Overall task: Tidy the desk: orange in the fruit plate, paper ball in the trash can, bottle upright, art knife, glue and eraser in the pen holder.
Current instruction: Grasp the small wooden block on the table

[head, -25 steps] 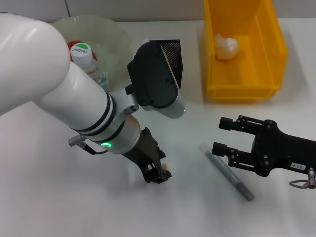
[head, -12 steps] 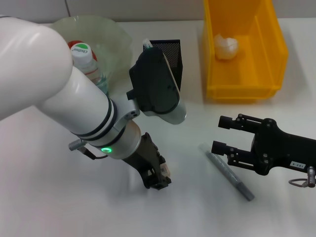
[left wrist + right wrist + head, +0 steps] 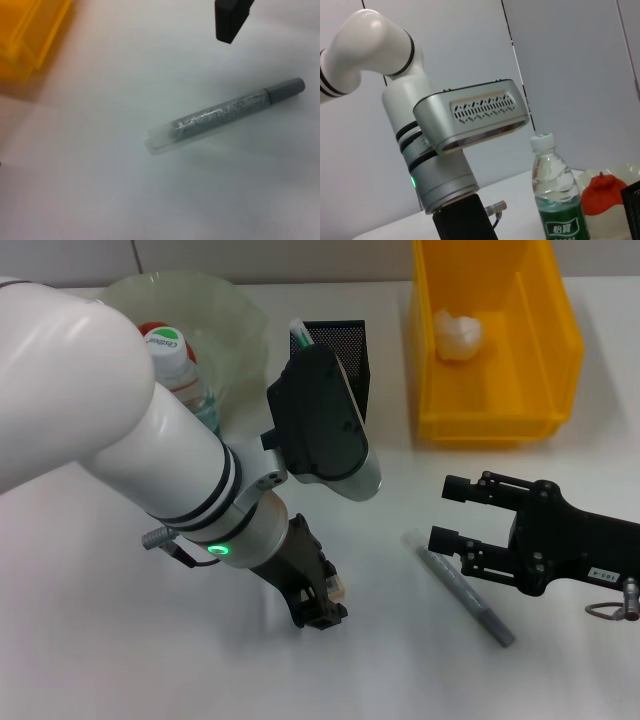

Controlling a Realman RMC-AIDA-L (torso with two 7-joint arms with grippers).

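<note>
We are working over the white table [image 3: 90, 640], and the large things are already sorted. At the far right the trash can [image 3: 495, 415] is holding the paper ball [image 3: 458, 335], so that job looks done. At the far left the fruit plate [image 3: 235, 315] is cradling the orange [image 3: 152, 329], with the bottle [image 3: 180, 375] standing upright in front of it. The pen holder [image 3: 352, 355] is sitting between plate and bin, one white-tipped item poking out of it.

Our left end effector [image 3: 325, 602] is pointing down at the near middle, its part-open tips around the eraser [image 3: 337, 589], presumably to carry it far to the holder. Our right end effector [image 3: 452, 512] is waiting spread open on the right, just beside the grey glitter glue pen [image 3: 458, 587], likely its next pick.
</note>
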